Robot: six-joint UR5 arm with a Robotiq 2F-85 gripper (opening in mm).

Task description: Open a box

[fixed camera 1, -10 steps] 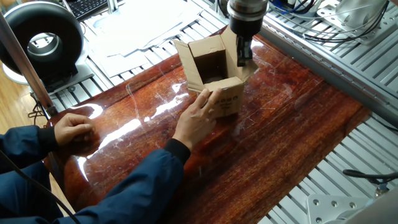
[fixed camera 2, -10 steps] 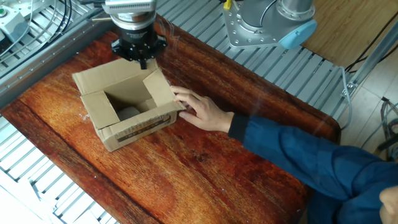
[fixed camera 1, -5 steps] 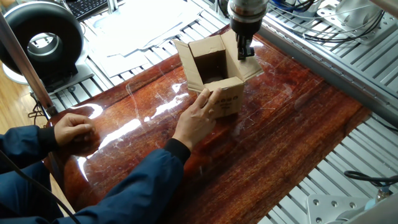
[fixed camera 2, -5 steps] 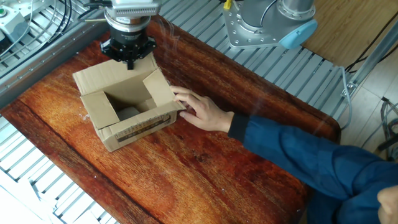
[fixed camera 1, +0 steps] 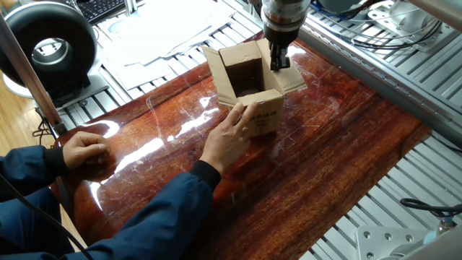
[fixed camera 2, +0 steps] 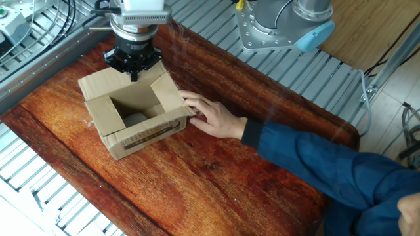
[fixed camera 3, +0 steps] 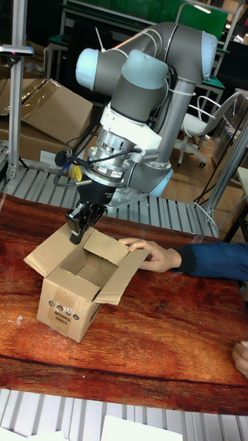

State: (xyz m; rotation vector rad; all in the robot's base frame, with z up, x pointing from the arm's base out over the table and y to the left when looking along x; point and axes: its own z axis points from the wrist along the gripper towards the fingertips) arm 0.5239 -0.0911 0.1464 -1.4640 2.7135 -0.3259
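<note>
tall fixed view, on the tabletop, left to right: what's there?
the box, flaps open, with the robot's hand right above its left part → the person's hand resting against the box's right side → blue sleeve running off the right edge.
</note>
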